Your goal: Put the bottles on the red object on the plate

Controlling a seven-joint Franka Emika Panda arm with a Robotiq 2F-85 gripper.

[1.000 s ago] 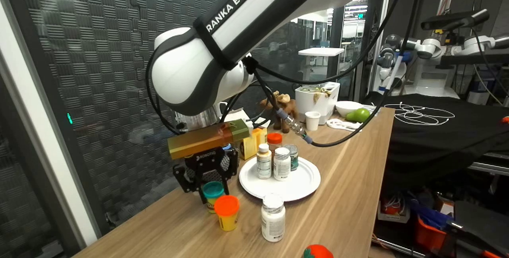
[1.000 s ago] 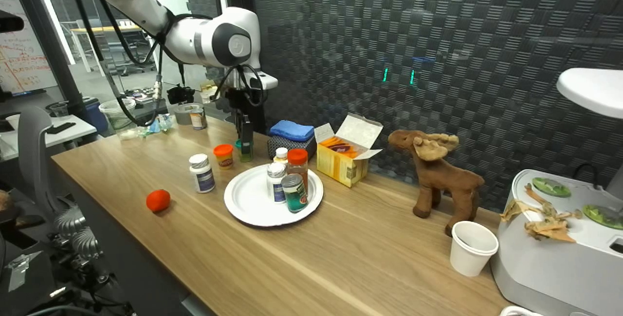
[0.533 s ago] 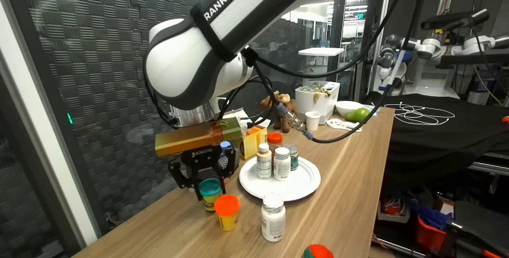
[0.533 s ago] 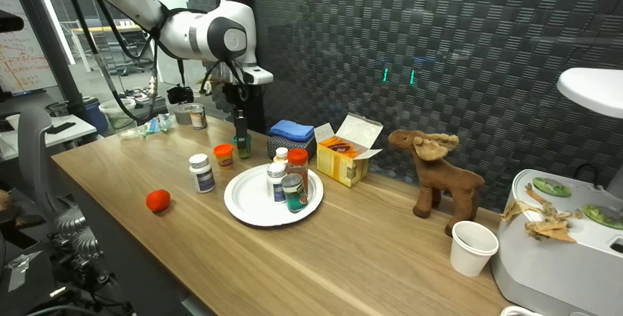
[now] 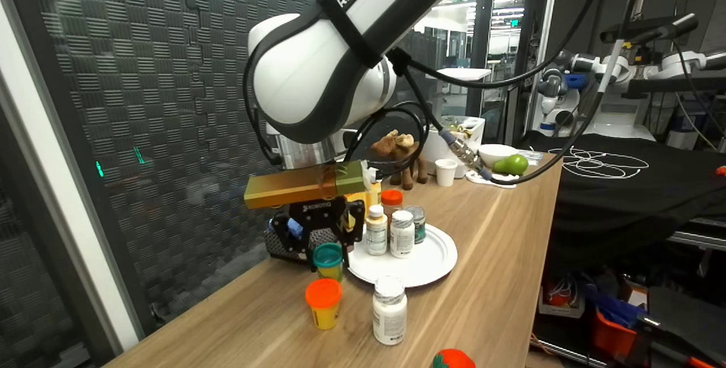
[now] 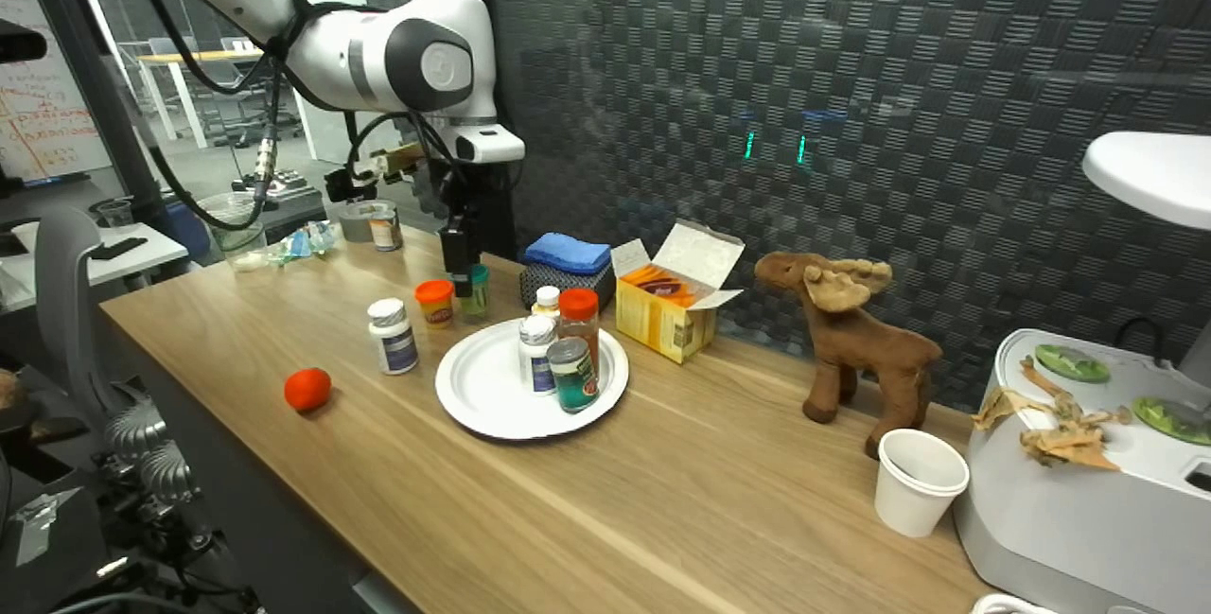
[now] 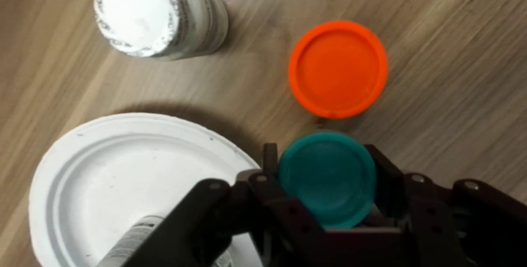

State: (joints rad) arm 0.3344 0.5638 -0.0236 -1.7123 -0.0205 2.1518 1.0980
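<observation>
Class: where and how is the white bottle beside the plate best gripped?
I'd probably grip the white bottle by its cylindrical body below the cap, from straight above: it stands upright, with gaps to the plate and orange-lidded tub.

Wooden table (image 6: 681, 491), light brown. Directly on it in both exterior views: plate (image 6: 482, 390), with white bottle (image 6: 393, 338) and orange-lidded tub (image 6: 435, 305) upright near it; red fruit (image 6: 307, 390) well apart. Along one long side: grey box (image 6: 560, 288), yellow box (image 6: 653, 325), toy moose (image 6: 870, 344); cup (image 6: 910, 507) just beside planter (image 6: 1069, 510)
</observation>
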